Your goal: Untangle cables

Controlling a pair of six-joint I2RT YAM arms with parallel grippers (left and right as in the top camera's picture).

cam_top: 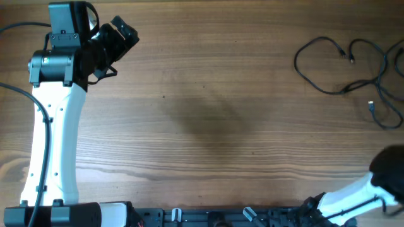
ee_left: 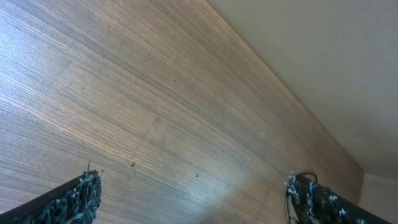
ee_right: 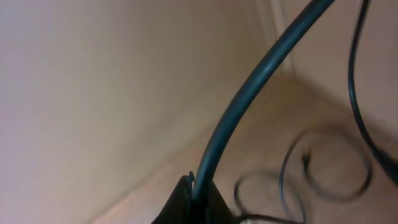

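The cables (cam_top: 353,66) lie as thin black loose loops with small plugs at the far right of the table. My left gripper (cam_top: 123,34) is at the far left, far from them. In the left wrist view its fingers (ee_left: 193,199) are wide apart, open and empty over bare wood. My right gripper (ee_right: 194,193) sits past the near right edge (cam_top: 388,167), out of the overhead view. Its fingers look pressed together on a black cable (ee_right: 249,93) that rises up and to the right. More blurred cable loops (ee_right: 323,162) lie beyond it.
The wooden table (cam_top: 208,113) is bare between the two arms. The left arm's white link (cam_top: 53,139) runs along the left side. The black arm mounts (cam_top: 208,217) line the near edge. A pale wall (ee_left: 323,56) stands past the table's far edge.
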